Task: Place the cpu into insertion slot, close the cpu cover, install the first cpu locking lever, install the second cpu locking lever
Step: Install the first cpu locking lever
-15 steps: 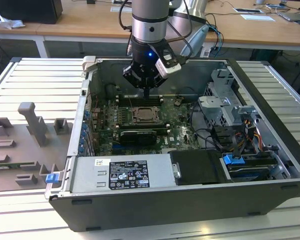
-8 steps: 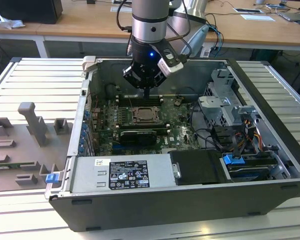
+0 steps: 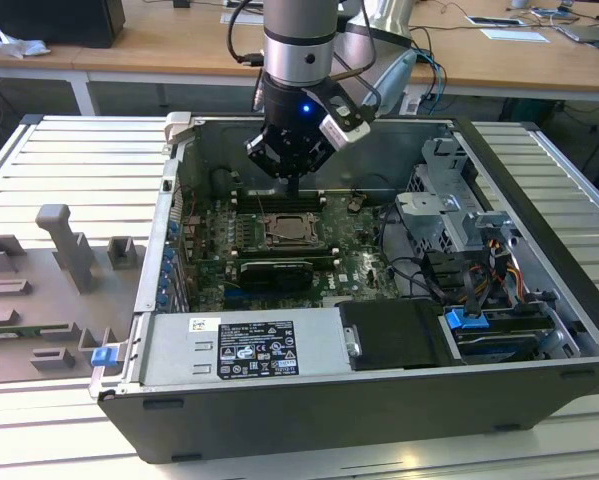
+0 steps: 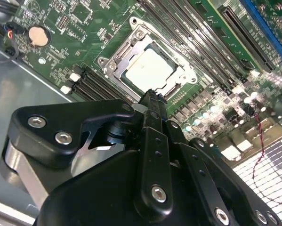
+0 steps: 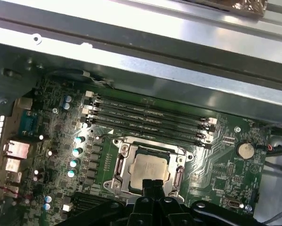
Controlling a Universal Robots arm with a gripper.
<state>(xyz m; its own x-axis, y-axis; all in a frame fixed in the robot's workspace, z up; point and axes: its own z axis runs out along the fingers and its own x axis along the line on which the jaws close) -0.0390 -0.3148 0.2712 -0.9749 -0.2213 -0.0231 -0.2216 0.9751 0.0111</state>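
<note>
Second wrist view: pincer pressed together, empty, tip over edge of cpu seated in insertion slot.

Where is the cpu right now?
In the second wrist view the cpu lies on the green board inside the metal cover cut-out, beside the long black memory slots; the end effector hangs just over its edge.

The gripper hides one edge of the cpu
</note>
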